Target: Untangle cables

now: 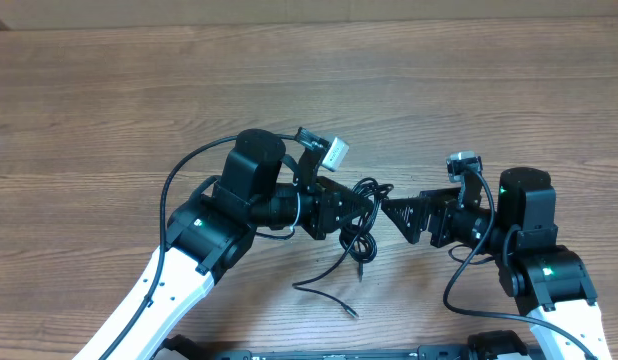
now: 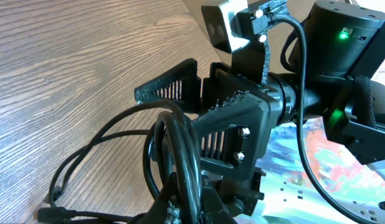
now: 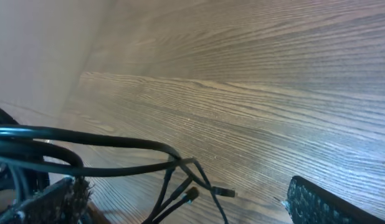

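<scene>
The cables (image 1: pixel 366 196) are thin black cords bunched in loops between my two grippers, with strands hanging down to the table and one loose end (image 1: pixel 329 297) lying toward the front. My left gripper (image 1: pixel 359 208) is shut on the bundle; the left wrist view shows its jaws (image 2: pixel 194 208) pinching several cords (image 2: pixel 180 143). My right gripper (image 1: pixel 397 218) is open, with its fingers right beside the bundle. In the right wrist view its fingers (image 3: pixel 180 186) stand wide apart, with cords (image 3: pixel 111 144) and small plug ends (image 3: pixel 225 192) between them.
The wooden table (image 1: pixel 139 110) stretches bare to the back and left. The thick black arm cable (image 1: pixel 189 165) loops over my left arm. My right gripper and wrist camera fill the left wrist view (image 2: pixel 242 118).
</scene>
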`<action>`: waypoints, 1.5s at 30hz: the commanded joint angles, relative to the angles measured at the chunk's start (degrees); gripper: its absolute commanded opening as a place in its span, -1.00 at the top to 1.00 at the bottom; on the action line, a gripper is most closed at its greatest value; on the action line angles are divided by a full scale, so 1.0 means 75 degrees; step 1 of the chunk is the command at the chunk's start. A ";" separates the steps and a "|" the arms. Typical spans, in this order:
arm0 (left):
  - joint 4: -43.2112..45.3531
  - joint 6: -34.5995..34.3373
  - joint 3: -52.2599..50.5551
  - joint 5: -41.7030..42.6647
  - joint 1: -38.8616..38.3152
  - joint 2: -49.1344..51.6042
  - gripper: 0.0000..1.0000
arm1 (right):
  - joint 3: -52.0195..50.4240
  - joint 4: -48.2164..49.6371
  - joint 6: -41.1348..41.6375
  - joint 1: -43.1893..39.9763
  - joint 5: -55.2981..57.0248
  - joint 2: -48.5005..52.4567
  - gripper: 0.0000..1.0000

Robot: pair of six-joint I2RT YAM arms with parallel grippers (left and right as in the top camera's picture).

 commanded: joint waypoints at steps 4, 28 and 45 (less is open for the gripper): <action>0.0038 0.0006 0.0140 0.0274 -0.0093 -0.0099 0.92 | 0.0026 0.0096 0.0029 -0.0015 -0.0140 -0.0009 -1.00; 0.0064 0.0015 0.0137 0.0912 -0.0408 -0.0029 0.92 | 0.0026 0.0417 0.0443 -0.0015 0.0035 0.0058 -1.00; 0.0035 0.0242 0.0137 0.1600 -0.0405 -0.0032 0.92 | 0.0026 -0.2043 0.4092 -0.0015 0.6636 0.0662 -1.00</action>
